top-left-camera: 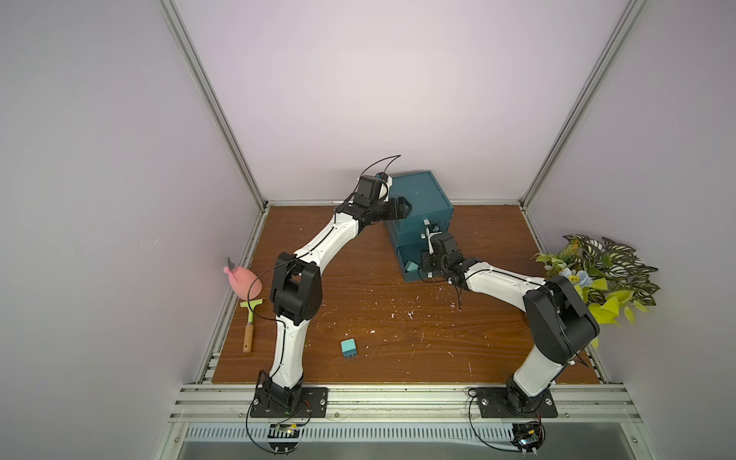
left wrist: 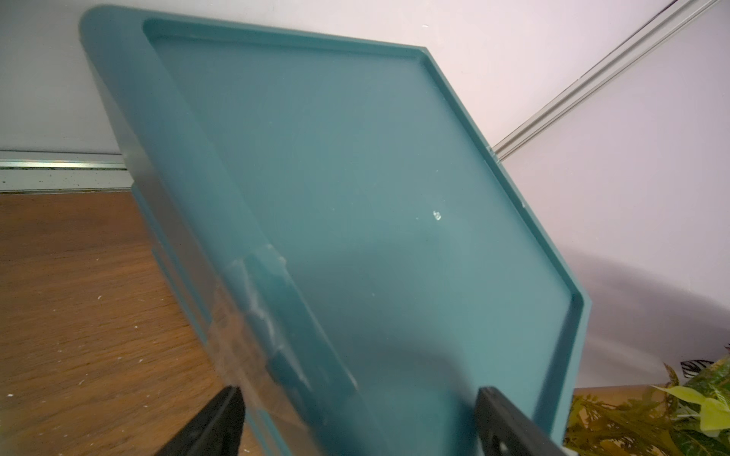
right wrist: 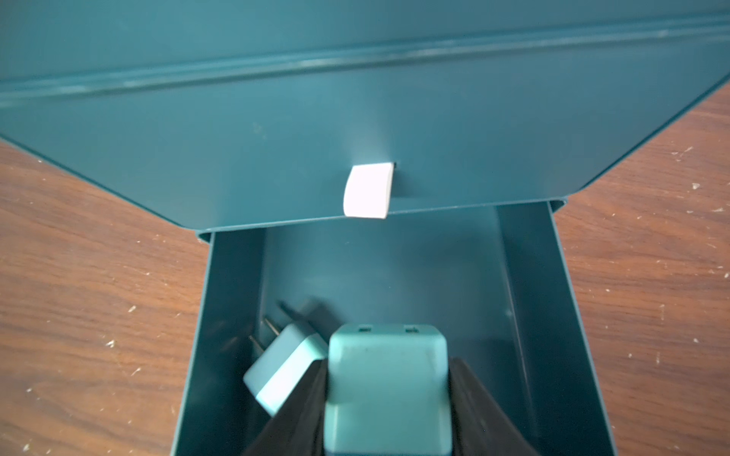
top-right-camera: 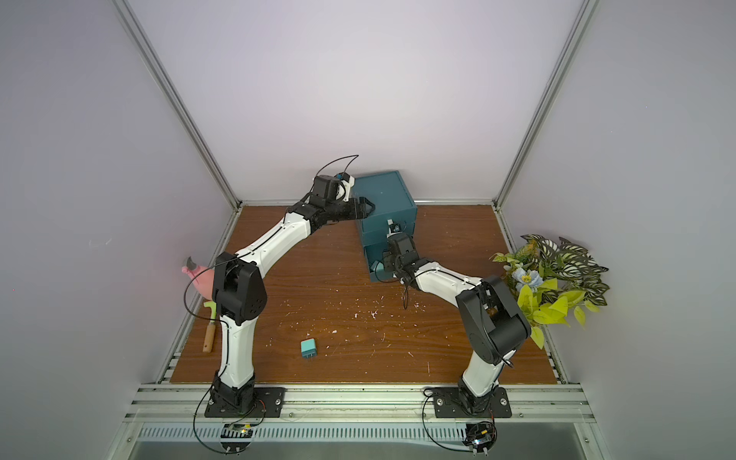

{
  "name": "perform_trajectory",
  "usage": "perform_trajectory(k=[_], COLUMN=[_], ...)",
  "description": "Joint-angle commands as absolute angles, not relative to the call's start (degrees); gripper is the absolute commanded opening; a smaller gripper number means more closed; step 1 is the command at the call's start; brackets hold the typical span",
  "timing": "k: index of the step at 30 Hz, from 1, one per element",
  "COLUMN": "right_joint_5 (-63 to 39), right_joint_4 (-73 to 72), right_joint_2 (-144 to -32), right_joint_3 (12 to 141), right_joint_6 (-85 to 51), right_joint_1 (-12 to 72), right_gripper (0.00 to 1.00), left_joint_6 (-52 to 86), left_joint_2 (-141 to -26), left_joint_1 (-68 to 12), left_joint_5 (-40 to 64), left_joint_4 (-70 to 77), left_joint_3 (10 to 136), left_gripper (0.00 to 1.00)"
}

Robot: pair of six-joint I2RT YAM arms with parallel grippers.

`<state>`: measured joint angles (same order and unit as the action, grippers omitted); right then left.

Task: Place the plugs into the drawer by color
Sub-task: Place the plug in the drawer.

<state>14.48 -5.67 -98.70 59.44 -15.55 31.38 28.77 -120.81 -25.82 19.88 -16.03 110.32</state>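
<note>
Pinching a turquoise plug (right wrist: 387,379) in the right claw (right wrist: 389,398), pads pressing its two sides, hanging over the pulled-out lowest drawer (right wrist: 529,316). Lying inside that drawer, just beside the claw, a second plug (right wrist: 284,371), prongs pointing toward the drawer wall. Sticking out above, a white tab (right wrist: 368,190) on the chest (top-left-camera: 422,195). Straddling the chest's top edge with the left claw (left wrist: 355,418), spread wide, pinching nothing. Lying well apart on the table (top-left-camera: 398,318), a third plug (top-left-camera: 349,347).
</note>
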Motion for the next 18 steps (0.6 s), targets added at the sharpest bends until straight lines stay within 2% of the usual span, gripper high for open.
perform_trajectory(k=[1,10,18], right_joint_5=[13.8,12.93,12.15], right_joint_4=[-8.32,-8.8,-8.89], right_joint_2=[-99.53,-100.99,-99.71], right_joint_3=[60.08,58.93,57.91], right_joint_6=[-16.59,-17.2,-16.09], right_joint_1=[31.16,31.18,31.08], right_gripper=[0.49,0.5,0.58], left_joint_6=[27.43,27.55,27.62], left_joint_2=[-120.94,-121.2,-121.55], left_joint_1=[-25.49,-25.49,-25.48], left_joint_5=[18.85,18.81,18.81], left_joint_4=[-22.47,-22.48,-22.41], left_joint_3=[107.89,107.96,108.04], left_gripper=[0.86,0.86,0.86])
